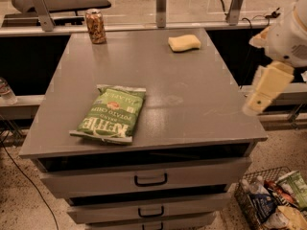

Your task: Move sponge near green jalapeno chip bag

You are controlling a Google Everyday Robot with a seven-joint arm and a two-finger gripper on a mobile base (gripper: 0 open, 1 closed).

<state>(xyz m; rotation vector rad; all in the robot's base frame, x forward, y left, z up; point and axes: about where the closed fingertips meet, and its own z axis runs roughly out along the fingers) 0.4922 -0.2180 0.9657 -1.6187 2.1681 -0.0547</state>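
The sponge (184, 42) lies flat near the far right corner of the surface (201, 104), a pale yellow block with soft, wavy edges and a faintly porous look. It rests on its broad face, so it is stable and open to a grasp from above. It is well apart from the green jalapeno chip bag (110, 113), which lies flat toward the near left, slightly askew. The bag's crinkled film catches the light, its white lettering reads upside down from this side, and its pale sealed ends are pressed thin. The bare grey stretch beside the bag, on the side facing the sponge, looks like the natural place to set the sponge down. The task looks barely begun, since nothing grips the sponge. The pincer (256, 102) hangs off the right edge of the surface, nearer the front than the sponge and above the floor rather than over the top, a cream, blocky piece angled down and to the left. It is released, not clenched. A printed drink can (96, 26) stands upright at the far left corner, clear of any likely path. The surface is a matte grey cabinet top with dark-handled drawers (150, 179) beneath it. A wire basket (249, 205) of packets, perhaps snacks, sits on the floor at the right.
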